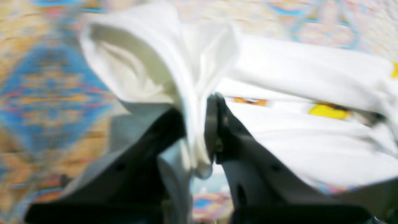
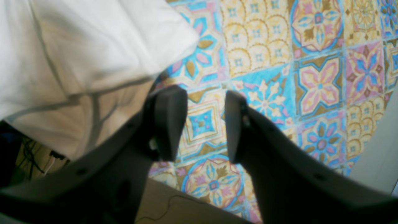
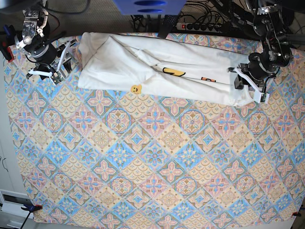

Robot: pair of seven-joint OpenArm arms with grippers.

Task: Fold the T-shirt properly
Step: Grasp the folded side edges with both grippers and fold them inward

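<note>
The white T-shirt [image 3: 157, 74] lies as a long crumpled band across the far part of the table, with bits of yellow and orange print showing. My left gripper [image 1: 199, 130] is shut on a bunched fold of the T-shirt [image 1: 192, 93] at its right end; in the base view the left gripper [image 3: 248, 83] holds this end well above the table. My right gripper [image 2: 205, 124] is open and empty over the patterned cloth, just beside the shirt's edge [image 2: 77, 53]. In the base view the right gripper [image 3: 55, 67] is beside the shirt's left end.
A patterned tablecloth [image 3: 152, 162] of blue, orange and pink tiles covers the whole table. Cables and a power strip [image 3: 200, 24] lie behind the far edge. A blue object [image 3: 148, 5] stands at the back centre.
</note>
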